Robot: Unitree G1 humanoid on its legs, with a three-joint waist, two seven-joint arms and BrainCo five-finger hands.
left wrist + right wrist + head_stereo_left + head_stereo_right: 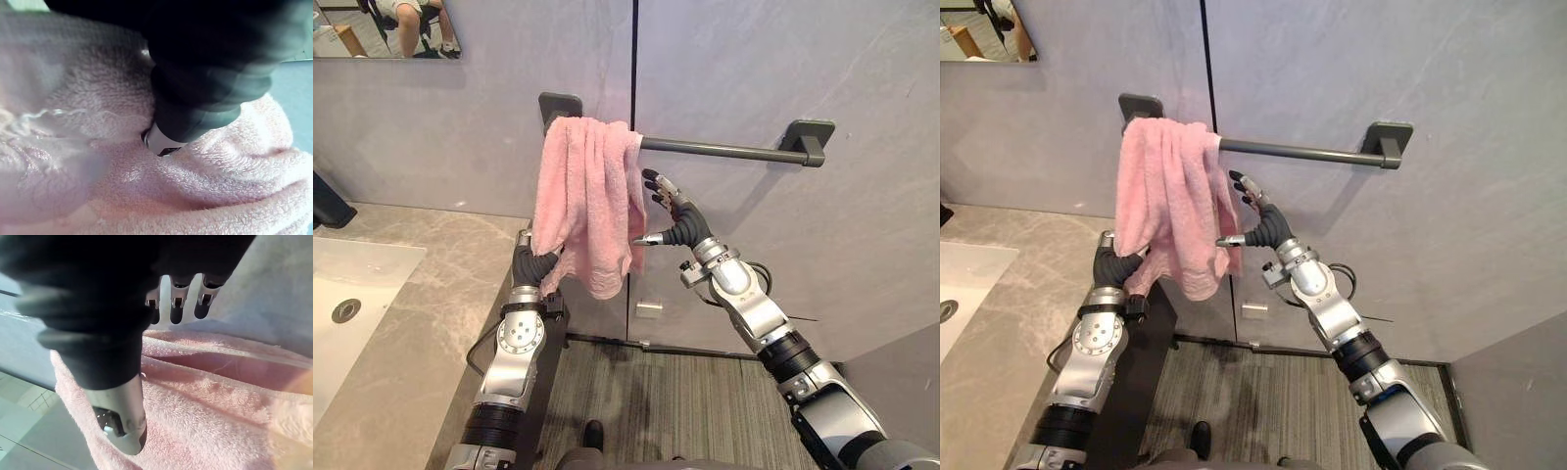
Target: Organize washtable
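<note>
Bathroom, sink (362, 269), towel rail (724, 150) (pink towel (587, 196))

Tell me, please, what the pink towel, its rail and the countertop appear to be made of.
Pink towel: soft terry cloth, judging by its fuzzy pile and limp folds. Rail: probably metal with a matte dark-grey coating; it is a thin, straight bar. Countertop: smooth stone or a stone-look surface, grey-beige with pale veins.

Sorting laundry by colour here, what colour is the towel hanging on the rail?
Pink; the towel shows best in the left eye view.
</note>
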